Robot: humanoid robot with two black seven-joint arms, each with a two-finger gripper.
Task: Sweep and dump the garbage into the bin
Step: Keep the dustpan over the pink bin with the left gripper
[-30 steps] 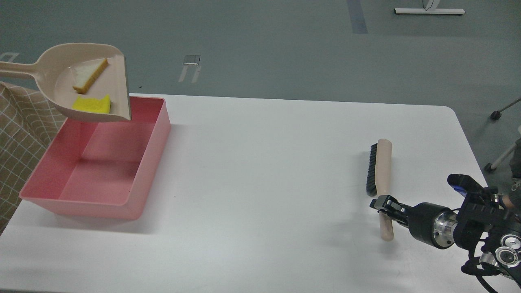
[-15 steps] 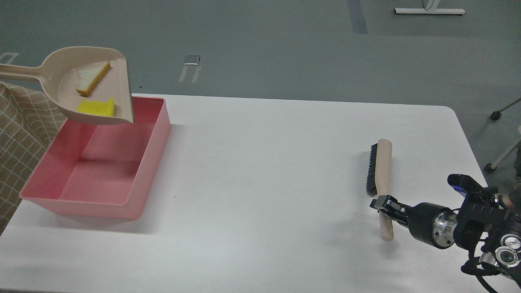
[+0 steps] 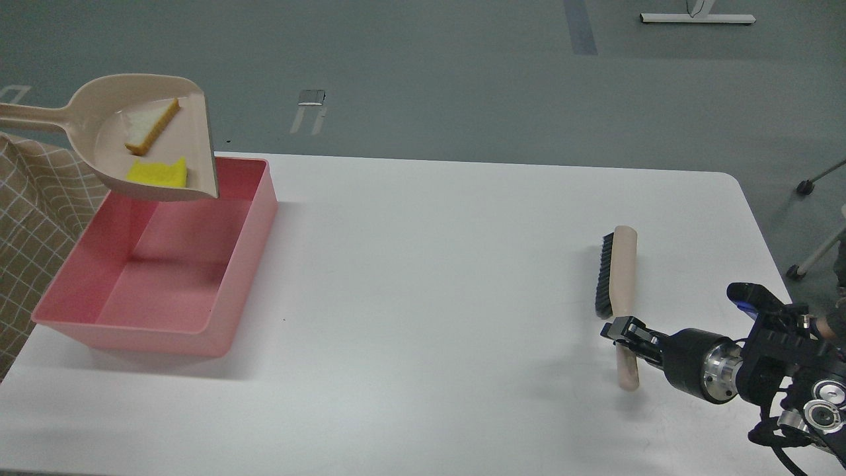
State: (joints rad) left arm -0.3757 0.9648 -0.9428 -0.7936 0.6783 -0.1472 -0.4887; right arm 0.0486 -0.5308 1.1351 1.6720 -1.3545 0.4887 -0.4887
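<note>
A beige dustpan (image 3: 109, 125) hangs in the air over the far left corner of the pink bin (image 3: 241, 264). Its handle runs off the left edge, so my left gripper is out of view. In the pan lie the garbage pieces: a triangular bread slice (image 3: 151, 123) and a yellow sponge block (image 3: 158, 173) near the pan's lower edge. The bin holds nothing that I can see. My right gripper (image 3: 624, 330) is low at the handle of the beige black-bristled brush (image 3: 621, 271), which lies on the table. Its fingers are dark and I cannot tell them apart.
The white table (image 3: 423, 264) carries the bin at the left and the brush at the right. A chequered cloth (image 3: 26, 218) hangs at the left edge. My right arm (image 3: 760, 370) fills the lower right corner.
The dustpan has shifted slightly right and tipped a little more toward the bin; the sponge and bread have moved along with it, keeping their places in the pan. The right arm and brush have not moved.
</note>
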